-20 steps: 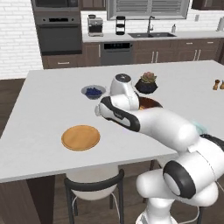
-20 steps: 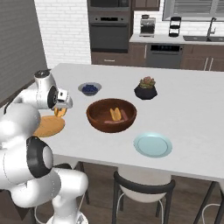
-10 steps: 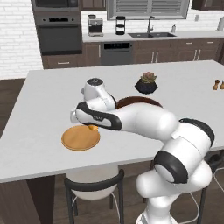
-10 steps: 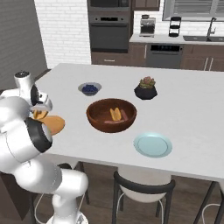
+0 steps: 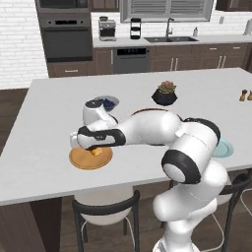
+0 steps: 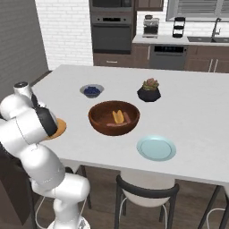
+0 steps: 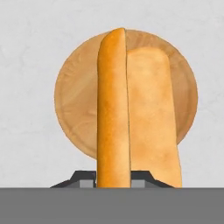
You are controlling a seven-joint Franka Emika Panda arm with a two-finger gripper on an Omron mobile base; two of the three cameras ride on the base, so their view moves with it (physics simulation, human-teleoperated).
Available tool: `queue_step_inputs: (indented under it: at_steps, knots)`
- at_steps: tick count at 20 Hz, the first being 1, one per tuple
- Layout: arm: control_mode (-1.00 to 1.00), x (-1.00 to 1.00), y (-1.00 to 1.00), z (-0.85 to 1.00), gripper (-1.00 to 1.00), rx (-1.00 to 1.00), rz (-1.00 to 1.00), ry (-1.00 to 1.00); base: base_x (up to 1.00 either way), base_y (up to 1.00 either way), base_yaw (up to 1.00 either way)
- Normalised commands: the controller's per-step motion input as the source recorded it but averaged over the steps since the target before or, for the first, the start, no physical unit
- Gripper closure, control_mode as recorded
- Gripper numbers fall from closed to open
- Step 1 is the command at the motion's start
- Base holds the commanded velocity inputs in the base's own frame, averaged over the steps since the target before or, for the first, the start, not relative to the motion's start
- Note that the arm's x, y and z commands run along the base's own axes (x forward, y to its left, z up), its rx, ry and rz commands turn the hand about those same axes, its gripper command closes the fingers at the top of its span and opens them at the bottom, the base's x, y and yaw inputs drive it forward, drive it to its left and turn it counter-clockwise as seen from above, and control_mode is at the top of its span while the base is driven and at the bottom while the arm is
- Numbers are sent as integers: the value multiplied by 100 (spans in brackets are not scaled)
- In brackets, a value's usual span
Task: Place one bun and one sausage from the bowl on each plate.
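- A white robot arm reaches low over the left part of a long white counter (image 5: pixel 44 142); its gripper (image 5: pixel 96 152) hangs over a tan wooden plate (image 5: pixel 81 160) that lies close to the counter's near edge
- The claw is clamped narrow on a split bun (image 7: pixel 131 113); in the hand view the bun runs lengthwise across the wooden plate (image 7: pixel 74 96), with the plate's rim showing on its left and right and bare white counter beyond
- From the left base view the bun (image 5: pixel 97 152) sits just above the plate; I cannot tell whether it touches the wood
- Open counter lies to the left and behind the plate; the arm's own elbow and forearm fill the space to its right
- A large dark wooden bowl (image 6: pixel 99 120) stands mid-counter, well apart from the wooden plate (image 6: pixel 60 127); a second bun (image 6: pixel 118 116) and two brown sausages (image 6: pixel 127 117) lie in it
- A pale teal plate (image 6: pixel 156 148) rests bare near the front edge, just right of the bowl
- Farther back stand a small grey bowl of dark berries (image 6: pixel 92 91) and a black plant pot (image 6: pixel 149 91)
- Dark stools (image 6: pixel 145 197) tuck under the near edge
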Motion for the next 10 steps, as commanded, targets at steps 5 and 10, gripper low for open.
queue_step_inputs:
  at_steps: [5, 10]
  knots:
    - [-100, 11, 8, -54, 100, 4, 0, 2, 0, 0, 0]
    - [-100, 0, 42, -38, 100, 6, 0, 1, 0, 0, 0]
